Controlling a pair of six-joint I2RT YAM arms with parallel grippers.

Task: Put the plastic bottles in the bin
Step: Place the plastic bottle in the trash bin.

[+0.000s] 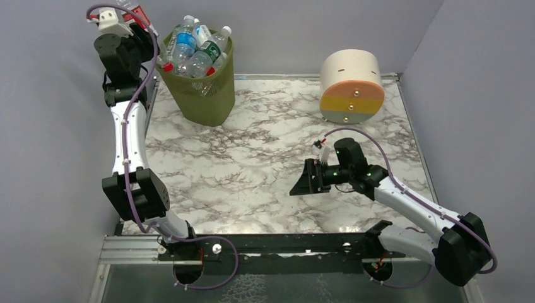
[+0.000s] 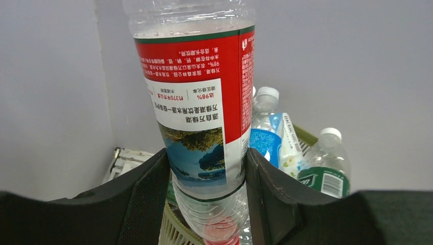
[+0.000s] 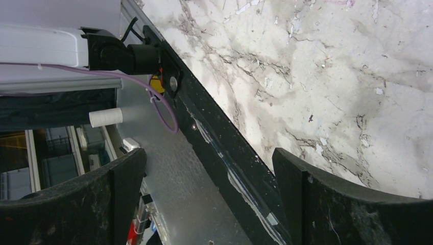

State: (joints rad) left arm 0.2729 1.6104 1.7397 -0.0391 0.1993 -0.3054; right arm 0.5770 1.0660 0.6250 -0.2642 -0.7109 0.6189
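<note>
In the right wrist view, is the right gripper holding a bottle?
No: the right gripper stands open, with only the marble table and its black edge rail showing between its jaws.

Bright, even overhead light, mild glare on the marble table [image 1: 252, 211], soft shadows.

I have the left gripper [image 1: 129, 16] up in the far left corner, closed on a red-labelled bottle [image 1: 137, 11]. Just to its right stands the bin [image 1: 208, 101], with clear bottles [image 1: 189, 47] heaped past its rim. The right gripper [image 1: 305, 178] hangs over the marble table [image 1: 252, 151] with its jaws spread and nothing between them. The cream cylinder [image 1: 351, 85] lies on its side beyond it and slightly to its right. The bin is well apart to its left.
</note>
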